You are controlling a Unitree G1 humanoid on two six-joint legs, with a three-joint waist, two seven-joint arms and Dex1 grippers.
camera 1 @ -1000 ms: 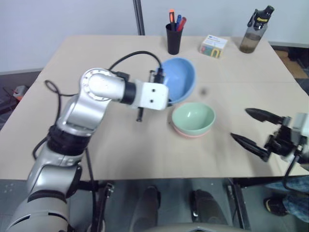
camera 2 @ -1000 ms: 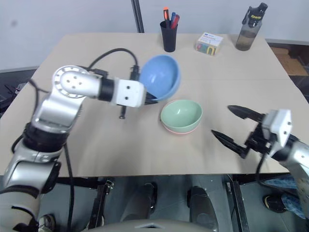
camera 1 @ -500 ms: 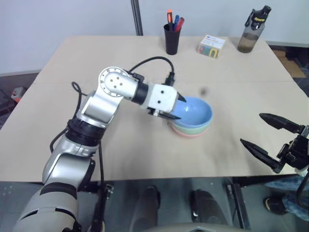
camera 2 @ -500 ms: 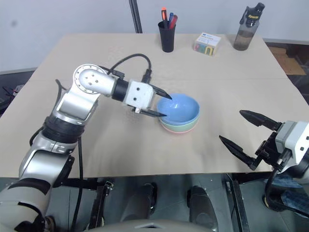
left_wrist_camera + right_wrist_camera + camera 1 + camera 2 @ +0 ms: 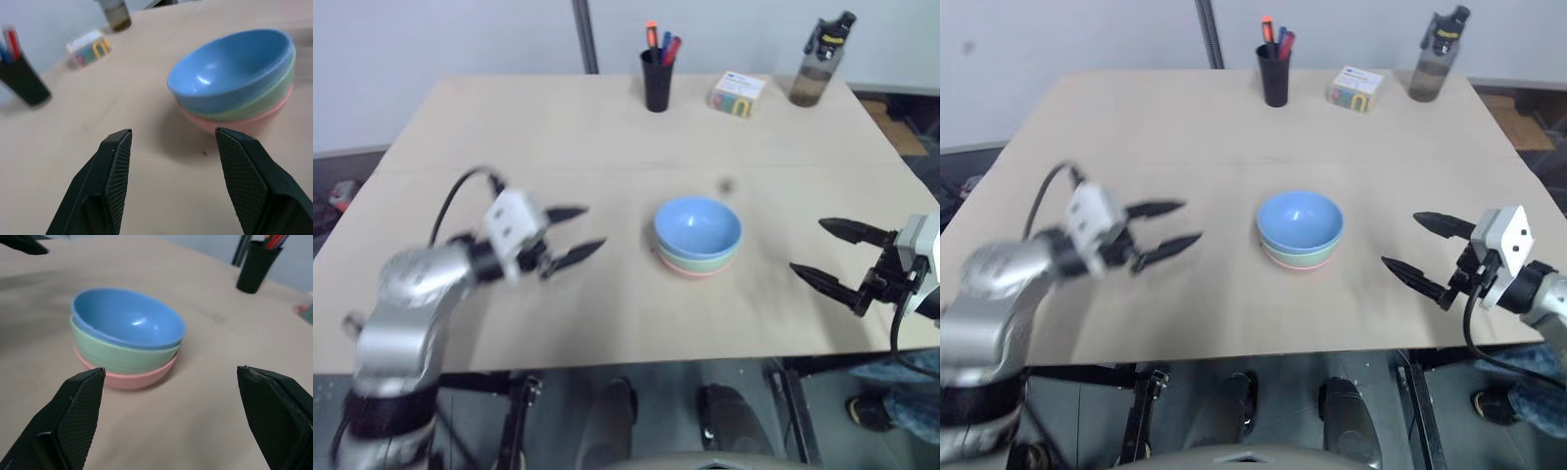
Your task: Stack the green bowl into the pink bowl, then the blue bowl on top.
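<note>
The blue bowl (image 5: 234, 73) is showing smooth, glossy plastic, catching small white highlights inside. The green bowl (image 5: 117, 354) and the pink bowl (image 5: 132, 379) under it are looking like the same smooth plastic, with a softer sheen. The table (image 5: 509, 137) is presenting a matt, pale wood-like top. The fingers (image 5: 115, 183) of the left gripper (image 5: 173, 142) are looking like matt black plastic with finely cross-hatched pads, and the right gripper (image 5: 171, 374) is showing the same texture. The cup (image 5: 656, 80) is appearing matt black, and the bottle (image 5: 815, 61) is looking like translucent plastic.
</note>
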